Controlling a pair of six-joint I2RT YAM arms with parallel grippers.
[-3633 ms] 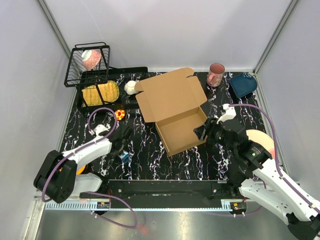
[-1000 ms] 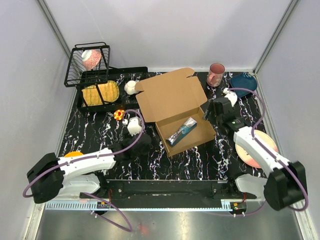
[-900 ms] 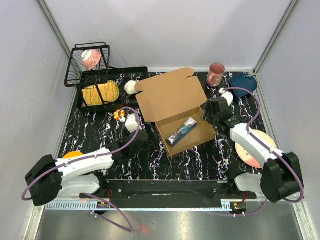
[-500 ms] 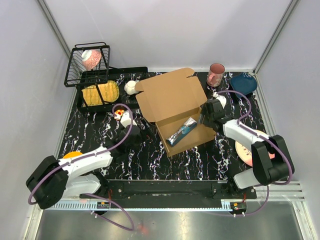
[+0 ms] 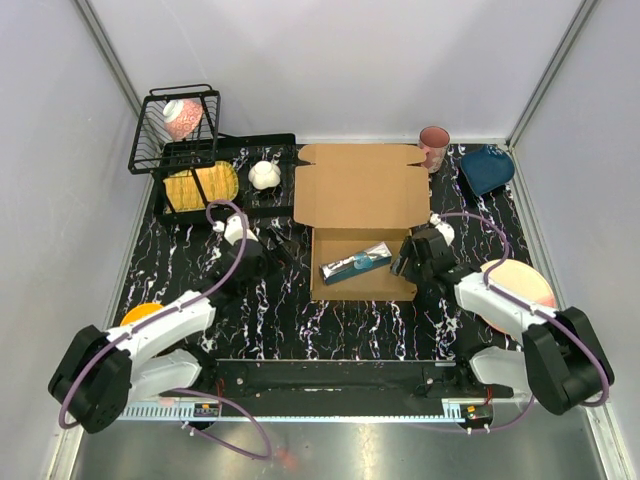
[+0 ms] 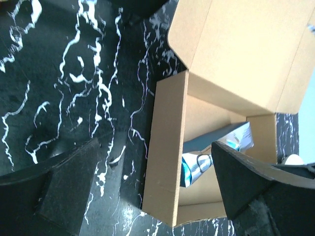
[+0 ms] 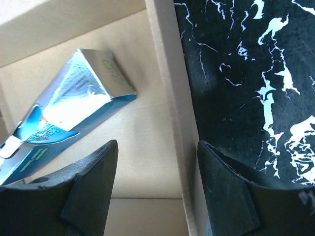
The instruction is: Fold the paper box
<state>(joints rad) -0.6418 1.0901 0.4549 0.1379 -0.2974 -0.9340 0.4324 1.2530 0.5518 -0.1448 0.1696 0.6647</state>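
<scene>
The left claw (image 6: pixel 155 145) stood wide beside the plain brown cardboard box (image 5: pixel 363 200). The right claw (image 7: pixel 157 143), jaws parted, straddled its right wall.

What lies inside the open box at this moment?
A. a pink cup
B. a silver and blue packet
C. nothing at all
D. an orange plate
B: a silver and blue packet lies flat on the floor of the box, and both wrist views show it there as well.
</scene>
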